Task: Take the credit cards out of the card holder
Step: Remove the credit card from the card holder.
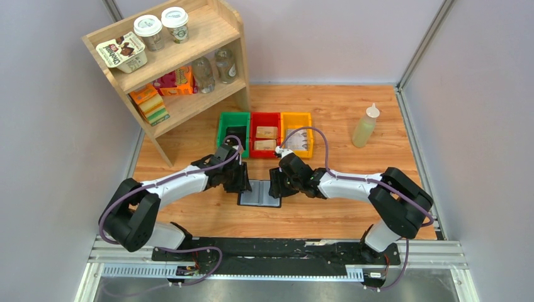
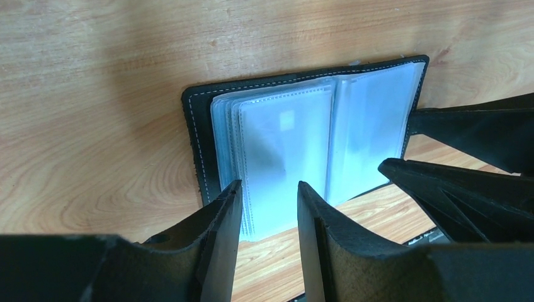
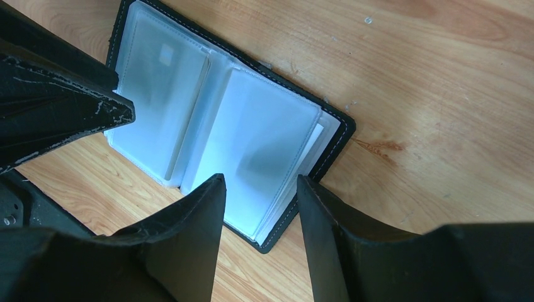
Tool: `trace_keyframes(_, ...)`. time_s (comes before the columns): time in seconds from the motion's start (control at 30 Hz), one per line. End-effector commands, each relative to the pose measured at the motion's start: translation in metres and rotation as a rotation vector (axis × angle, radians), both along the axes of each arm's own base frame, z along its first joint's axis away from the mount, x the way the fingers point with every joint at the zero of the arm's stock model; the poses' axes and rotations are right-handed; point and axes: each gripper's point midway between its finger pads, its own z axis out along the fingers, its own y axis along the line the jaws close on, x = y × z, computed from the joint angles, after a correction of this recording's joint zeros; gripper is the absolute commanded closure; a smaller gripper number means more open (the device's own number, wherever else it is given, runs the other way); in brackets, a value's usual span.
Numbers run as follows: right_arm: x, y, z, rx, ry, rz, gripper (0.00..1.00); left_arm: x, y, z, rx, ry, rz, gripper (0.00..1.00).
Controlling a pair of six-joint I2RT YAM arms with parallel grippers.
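Observation:
The card holder (image 1: 259, 192) lies open and flat on the wooden table between my two grippers. Its black stitched cover frames a stack of clear, pale blue-white plastic sleeves (image 2: 283, 138) (image 3: 220, 126). I can make out no credit cards; whatever the sleeves hold is hidden by glare. My left gripper (image 1: 244, 179) (image 2: 269, 185) is open at the holder's left half, with only sleeves and table showing in its gap. My right gripper (image 1: 277, 182) (image 3: 260, 178) is open over the holder's right corner. Each gripper's fingers show in the other's wrist view.
Green (image 1: 233, 115), red (image 1: 265, 115) and yellow (image 1: 296, 116) bins stand in a row behind the holder, the red one with tan packets inside. A squeeze bottle (image 1: 366, 126) stands at the back right. A wooden shelf (image 1: 189, 47) with cups, boxes and bottles fills the back left.

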Motion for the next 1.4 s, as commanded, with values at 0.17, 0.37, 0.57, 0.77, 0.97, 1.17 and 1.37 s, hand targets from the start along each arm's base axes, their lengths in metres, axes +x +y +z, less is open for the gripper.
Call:
trace_keyframes(0.17, -0.008, 0.000, -0.013, 0.004, 0.044, 0.007, 0.48, 0.008, -0.027, 0.026, -0.094, -0.047, -0.057, 0.57)
trace_keyframes(0.37, -0.008, 0.000, -0.011, 0.022, 0.049, 0.000, 0.48, 0.007, -0.037, 0.041, -0.147, -0.068, -0.064, 0.60)
trace_keyframes(0.57, -0.008, 0.000, -0.010, 0.045, 0.056, -0.006, 0.48, 0.005, -0.047, 0.041, -0.192, -0.041, -0.080, 0.60)
trace_keyframes(0.77, -0.004, 0.002, 0.001, 0.120, 0.028, -0.024, 0.45, 0.006, -0.056, 0.046, -0.228, -0.057, -0.091, 0.65)
trace_keyframes(0.97, -0.003, 0.001, 0.007, 0.192, 0.020, -0.041, 0.44, 0.006, -0.057, 0.044, -0.226, -0.051, -0.097, 0.72)
trace_keyframes(1.17, -0.002, 0.002, 0.015, 0.250, 0.008, -0.046, 0.42, 0.006, -0.058, 0.047, -0.225, -0.060, -0.101, 0.73)
trace_keyframes(1.37, 0.004, -0.004, 0.033, 0.285, -0.057, -0.074, 0.39, 0.006, -0.061, 0.047, -0.227, -0.055, -0.108, 0.72)
